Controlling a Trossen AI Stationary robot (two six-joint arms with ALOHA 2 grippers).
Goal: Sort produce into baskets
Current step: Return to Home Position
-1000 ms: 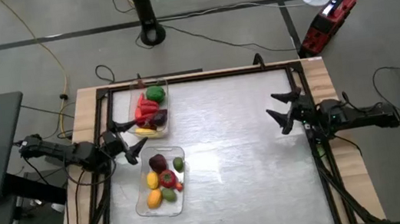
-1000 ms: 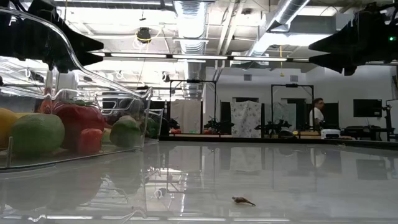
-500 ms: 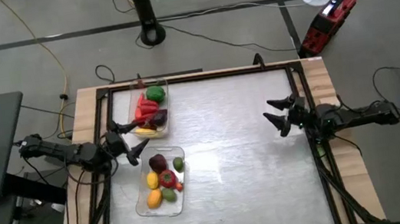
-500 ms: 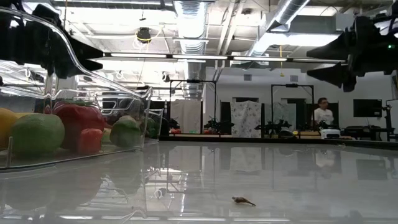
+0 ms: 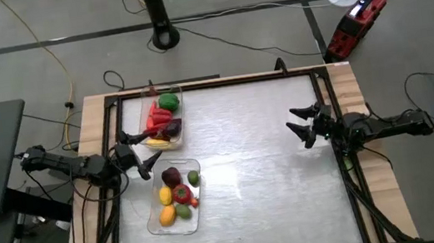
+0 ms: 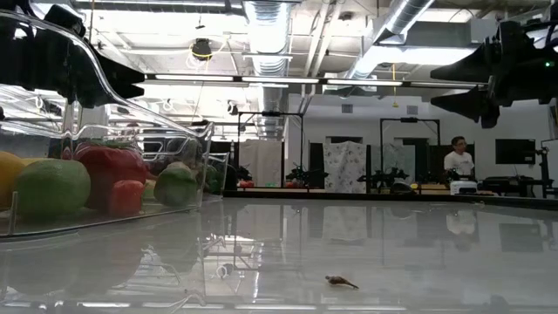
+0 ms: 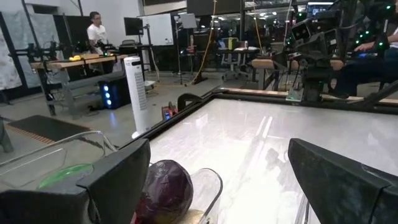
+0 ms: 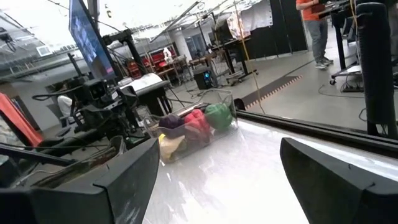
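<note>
Two clear baskets stand at the table's left. The far basket (image 5: 163, 117) holds green, red, dark purple and yellow produce. The near basket (image 5: 174, 196) holds a dark purple fruit, green, yellow, red and orange pieces. My left gripper (image 5: 139, 154) is open and empty, above the table between the two baskets. My right gripper (image 5: 300, 124) is open and empty at the table's right side, far from both. The near basket (image 6: 87, 187) fills the low view's left. The far basket (image 8: 193, 127) also shows in the right wrist view, and a dark purple piece (image 7: 165, 186) in the left wrist view.
The shiny table top (image 5: 266, 174) is bare between the baskets and my right gripper. A small brown scrap (image 6: 340, 281) lies on it near the front. A dark frame (image 5: 220, 83) runs along the table's edges. A person (image 6: 455, 161) stands in the room behind.
My right gripper has turned and dipped a little, staying open. My left gripper has stayed in place. The baskets and produce have not moved.
</note>
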